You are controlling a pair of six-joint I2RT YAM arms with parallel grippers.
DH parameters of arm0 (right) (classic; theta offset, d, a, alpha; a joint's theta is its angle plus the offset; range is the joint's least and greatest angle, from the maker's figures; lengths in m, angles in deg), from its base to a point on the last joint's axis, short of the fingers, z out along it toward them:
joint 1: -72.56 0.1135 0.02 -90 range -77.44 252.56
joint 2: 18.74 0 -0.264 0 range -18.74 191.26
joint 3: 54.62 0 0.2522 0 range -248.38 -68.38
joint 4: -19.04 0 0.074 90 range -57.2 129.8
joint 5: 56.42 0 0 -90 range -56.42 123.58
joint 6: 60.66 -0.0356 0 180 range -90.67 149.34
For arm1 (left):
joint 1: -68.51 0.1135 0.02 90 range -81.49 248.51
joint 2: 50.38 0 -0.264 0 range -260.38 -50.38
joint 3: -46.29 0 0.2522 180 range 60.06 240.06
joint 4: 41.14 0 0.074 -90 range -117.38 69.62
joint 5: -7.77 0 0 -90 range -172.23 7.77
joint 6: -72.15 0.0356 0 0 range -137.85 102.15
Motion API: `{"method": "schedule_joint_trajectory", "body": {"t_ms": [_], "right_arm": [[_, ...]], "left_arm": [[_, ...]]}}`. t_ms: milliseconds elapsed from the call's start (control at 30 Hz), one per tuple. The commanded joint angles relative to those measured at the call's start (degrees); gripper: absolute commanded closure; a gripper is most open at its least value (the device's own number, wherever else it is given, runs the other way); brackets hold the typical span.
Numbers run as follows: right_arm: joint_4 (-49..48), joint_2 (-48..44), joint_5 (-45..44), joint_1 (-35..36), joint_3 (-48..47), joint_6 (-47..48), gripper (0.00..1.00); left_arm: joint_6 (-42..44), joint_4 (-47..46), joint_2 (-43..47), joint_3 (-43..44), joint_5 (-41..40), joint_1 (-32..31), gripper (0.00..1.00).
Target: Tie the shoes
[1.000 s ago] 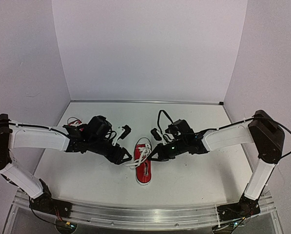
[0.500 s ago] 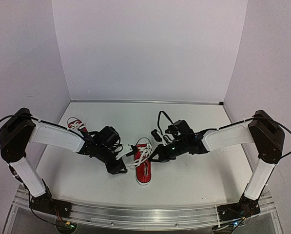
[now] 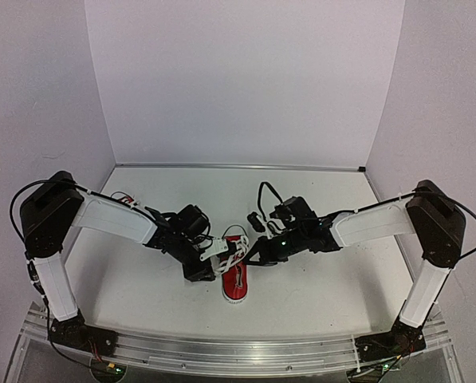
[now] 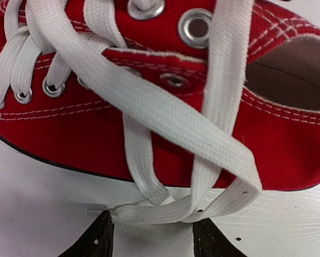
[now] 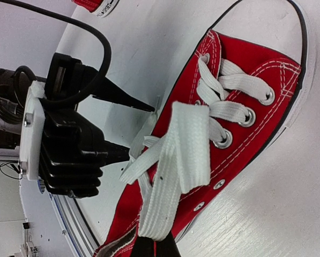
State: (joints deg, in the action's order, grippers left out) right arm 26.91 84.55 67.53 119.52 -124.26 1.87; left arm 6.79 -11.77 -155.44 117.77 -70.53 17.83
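We hold one lace of the red shoe (image 3: 236, 281), which lies mid on the tabletop (image 3: 325, 291).
To the right of the shoe our right fingers (image 5: 170, 249) are clenched on a white lace (image 5: 187, 144) drawn across the eyelets (image 5: 249, 116). To its left our left fingers (image 4: 98, 243) are released, spread low at the tabletop, a lace loop (image 4: 165, 211) just before their tips. The second shoe (image 3: 123, 199) lies further left, well apart.
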Motion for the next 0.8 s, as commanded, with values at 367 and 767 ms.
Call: {"method": "schedule_joint_trajectory", "body": {"t_ms": [367, 767], "right_arm": [[0.53, -1.31, 0.33, 0.20, -1.91, 0.57, 1.00], [0.78, -0.94, 0.50, 0.24, -2.13, 0.66, 1.00]], "left_arm": [[7.56, 2.26, -0.09, 2.72, -4.04, 0.26, 0.43], [16.61, 1.03, -1.51, 3.20, 1.53, 1.49, 0.45]]}}
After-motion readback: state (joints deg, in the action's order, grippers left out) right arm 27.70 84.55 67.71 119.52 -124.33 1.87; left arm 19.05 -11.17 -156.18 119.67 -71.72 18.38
